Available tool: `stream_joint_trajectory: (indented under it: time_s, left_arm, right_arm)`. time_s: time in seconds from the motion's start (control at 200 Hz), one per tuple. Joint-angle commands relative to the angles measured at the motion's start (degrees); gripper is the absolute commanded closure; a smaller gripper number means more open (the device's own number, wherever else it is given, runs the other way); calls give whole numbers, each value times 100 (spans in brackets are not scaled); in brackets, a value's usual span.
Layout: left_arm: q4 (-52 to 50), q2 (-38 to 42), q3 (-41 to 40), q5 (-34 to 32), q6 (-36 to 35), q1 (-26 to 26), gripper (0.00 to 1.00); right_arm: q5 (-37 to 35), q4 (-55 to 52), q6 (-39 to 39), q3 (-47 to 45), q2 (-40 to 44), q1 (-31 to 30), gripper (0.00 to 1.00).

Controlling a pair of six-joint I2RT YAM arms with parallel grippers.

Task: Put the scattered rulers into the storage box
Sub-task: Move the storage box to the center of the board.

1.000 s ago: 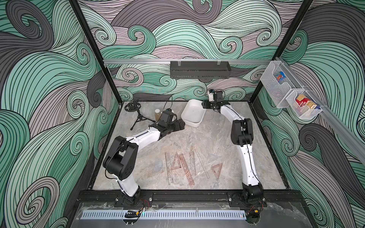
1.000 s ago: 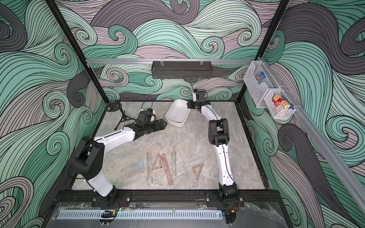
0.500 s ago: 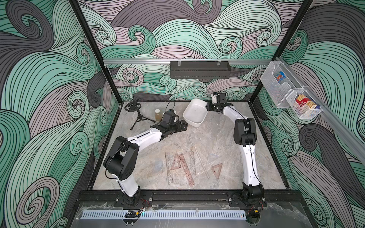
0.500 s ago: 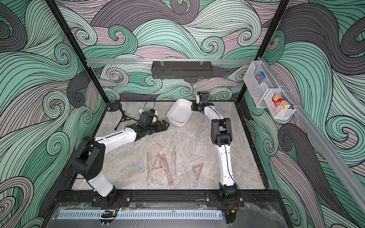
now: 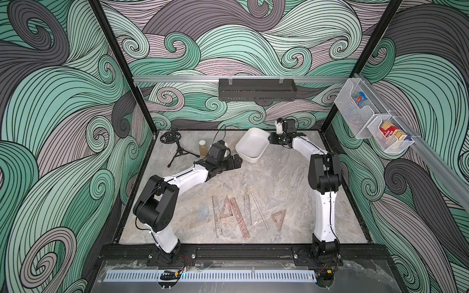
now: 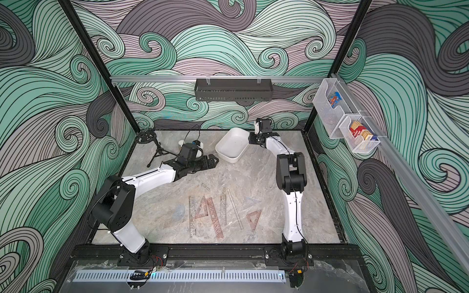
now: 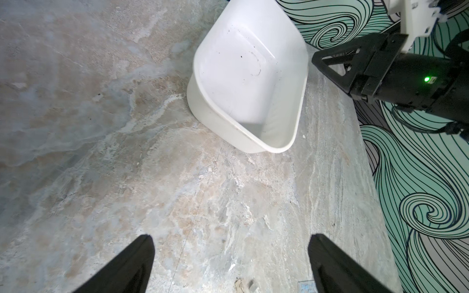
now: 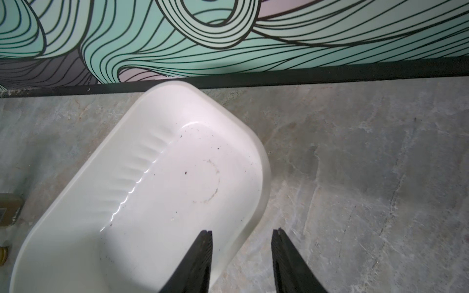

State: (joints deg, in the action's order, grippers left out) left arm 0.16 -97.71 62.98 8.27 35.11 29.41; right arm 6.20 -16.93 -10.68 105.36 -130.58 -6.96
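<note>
The storage box [image 5: 250, 148] is a white tub standing askew at the back of the table, empty inside [image 8: 165, 192]. My right gripper [image 5: 270, 139] [image 8: 242, 231] is at its far right corner, open, both fingers just outside the box, their tips by its rim. My left gripper [image 5: 237, 163] [image 7: 231, 237] is wide open over bare table just left of the box [image 7: 248, 83]. The scattered rulers [image 5: 236, 215] [image 6: 213, 218], straight strips and set squares, lie flat near the front, far from both grippers.
A small black tripod [image 5: 175, 144] and a bottle [image 5: 203, 148] stand at the back left. A long black tray [image 5: 256, 90] hangs on the back wall. White wire baskets [image 5: 368, 121] hang on the right wall.
My right gripper has moved a little to the right at the box's right edge, its jaws narrowing. The box has turned a little. My left gripper has slid right toward the box.
</note>
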Motion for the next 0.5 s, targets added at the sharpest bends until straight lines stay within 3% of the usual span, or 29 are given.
stream_joint_trajectory:
  time_s: [0.0, 0.385, 0.495]
  left_arm:
    - [111, 146, -39, 92, 13, 30, 2]
    - [85, 147, -7, 62, -20, 62, 2]
    - [78, 174, -25, 11, -38, 56, 2]
  right_arm:
    - [-213, -11, 132, -151, 124, -17, 58]
    - [-362, -12, 180, -416, 386, -180, 58]
    - [-380, 35, 141, -232, 263, -209, 52]
